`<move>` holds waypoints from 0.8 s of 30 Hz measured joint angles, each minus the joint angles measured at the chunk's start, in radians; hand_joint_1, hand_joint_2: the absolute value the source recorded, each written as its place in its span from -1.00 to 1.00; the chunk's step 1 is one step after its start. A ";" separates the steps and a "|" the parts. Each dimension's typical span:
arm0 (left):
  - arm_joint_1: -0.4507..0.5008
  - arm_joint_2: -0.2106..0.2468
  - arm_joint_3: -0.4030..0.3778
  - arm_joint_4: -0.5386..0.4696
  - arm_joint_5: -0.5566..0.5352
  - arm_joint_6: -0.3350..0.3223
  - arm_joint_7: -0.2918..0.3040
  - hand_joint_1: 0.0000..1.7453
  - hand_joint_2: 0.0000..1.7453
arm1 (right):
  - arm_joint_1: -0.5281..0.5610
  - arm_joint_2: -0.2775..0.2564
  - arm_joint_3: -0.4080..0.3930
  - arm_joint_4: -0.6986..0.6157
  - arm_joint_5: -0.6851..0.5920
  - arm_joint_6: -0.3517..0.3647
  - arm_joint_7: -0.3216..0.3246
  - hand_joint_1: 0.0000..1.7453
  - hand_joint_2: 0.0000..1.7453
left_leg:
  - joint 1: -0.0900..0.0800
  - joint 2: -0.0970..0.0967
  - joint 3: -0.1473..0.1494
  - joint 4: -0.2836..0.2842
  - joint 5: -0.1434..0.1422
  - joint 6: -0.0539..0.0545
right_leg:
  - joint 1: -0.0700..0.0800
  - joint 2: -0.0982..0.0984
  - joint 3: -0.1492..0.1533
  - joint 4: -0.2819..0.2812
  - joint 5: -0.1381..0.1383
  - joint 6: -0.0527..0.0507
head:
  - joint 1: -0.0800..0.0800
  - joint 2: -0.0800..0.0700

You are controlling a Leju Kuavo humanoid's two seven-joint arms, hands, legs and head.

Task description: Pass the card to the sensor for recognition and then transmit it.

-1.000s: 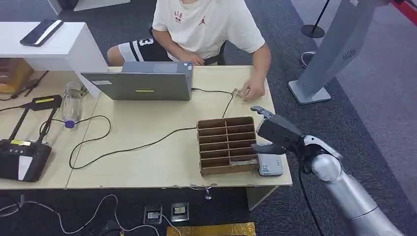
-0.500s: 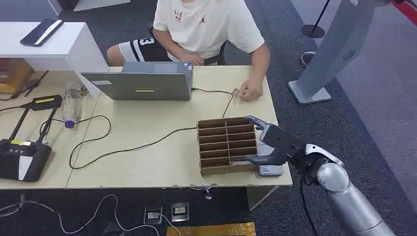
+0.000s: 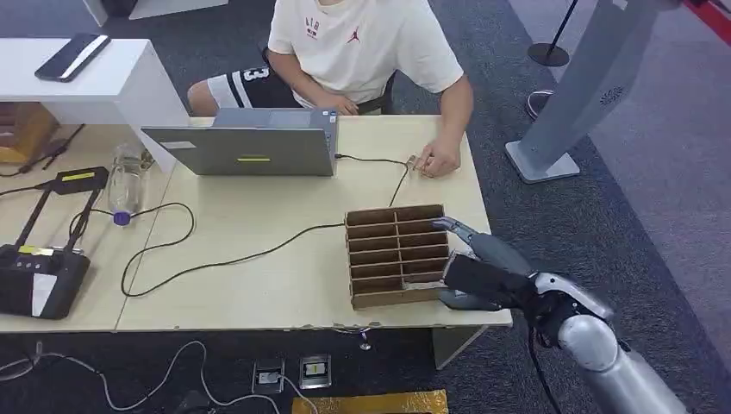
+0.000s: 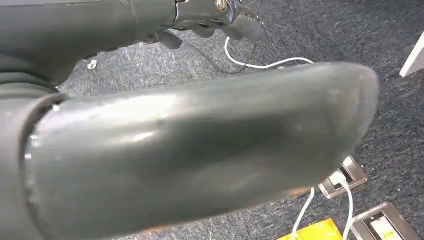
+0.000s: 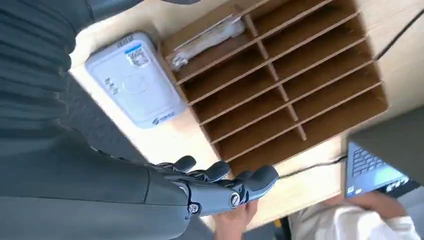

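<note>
Laptop [image 3: 250,148] at the table's [image 3: 259,285] far edge, a person [image 3: 362,43] seated behind it, one hand [image 3: 440,159] resting on the tabletop. Brown slotted box [image 3: 398,254] toward the right end. Card [image 5: 205,36] lying in the box's end slot next to the reader, seen in the right wrist view. White reader [image 5: 135,80] just beside the box at the table's right edge, hidden under the hand in the head view. Right hand [image 3: 474,267] over the reader, fingers [image 5: 220,175] extended and slightly apart, empty, arm reaching in low from the right. Left hand [image 4: 190,150] a grey blur over carpet; finger state indiscernible.
</note>
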 joint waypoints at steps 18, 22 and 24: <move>-0.005 -0.011 0.016 0.000 0.018 0.028 0.001 -1.00 -1.00 | 0.055 -0.008 0.171 0.008 0.638 -0.298 -0.037 -1.00 1.00 | 0.000 0.000 0.000 0.000 0.000 0.000 | 0.000 0.000 0.000 0.000 -0.001 0.000 | 0.000 0.000; -0.005 -0.014 0.020 0.000 0.018 0.028 0.001 -1.00 -1.00 | 0.060 -0.005 0.196 0.030 0.629 -0.306 -0.050 -1.00 1.00 | 0.000 0.000 0.000 0.000 0.000 0.000 | 0.000 0.000 0.000 0.000 -0.001 0.000 | 0.000 0.000; -0.005 -0.016 0.024 0.000 0.018 0.028 0.001 -1.00 -1.00 | 0.062 -0.003 0.203 0.038 0.626 -0.310 -0.053 -1.00 1.00 | 0.000 0.000 0.000 0.000 0.000 0.000 | 0.000 0.000 0.000 0.000 0.000 0.000 | 0.000 0.000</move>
